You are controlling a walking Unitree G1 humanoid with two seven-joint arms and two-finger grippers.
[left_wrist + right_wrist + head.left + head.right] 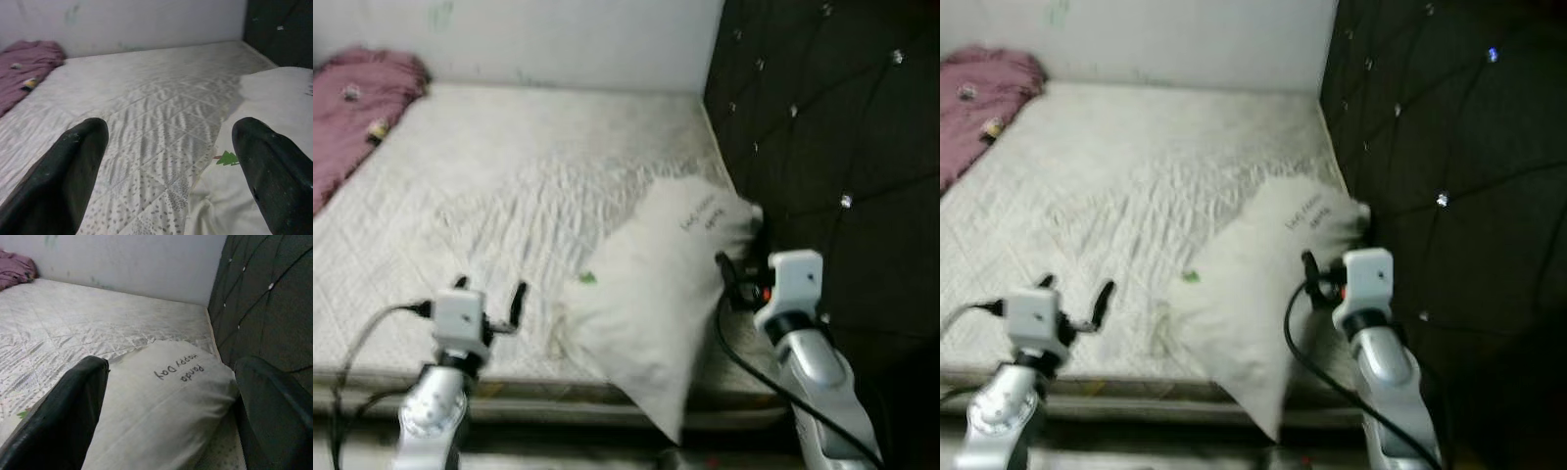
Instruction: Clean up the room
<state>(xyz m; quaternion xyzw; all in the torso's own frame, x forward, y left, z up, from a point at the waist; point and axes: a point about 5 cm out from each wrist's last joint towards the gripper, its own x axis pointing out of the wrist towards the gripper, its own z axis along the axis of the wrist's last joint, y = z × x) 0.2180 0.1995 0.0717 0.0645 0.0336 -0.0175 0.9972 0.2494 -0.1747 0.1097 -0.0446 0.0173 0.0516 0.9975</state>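
A white pillow (651, 294) lies on the bed (509, 186), tipped over the near edge, right beside the dark padded headboard (832, 147). The right claw (736, 279) is wide open next to the pillow's far end. The left claw (489, 299) hangs open over the mattress, near the pillow. A pink blanket (357, 108) is bunched in the far corner

Pink blanket (357, 108) cut off at frame edge; pillow (656, 294) print blurred.
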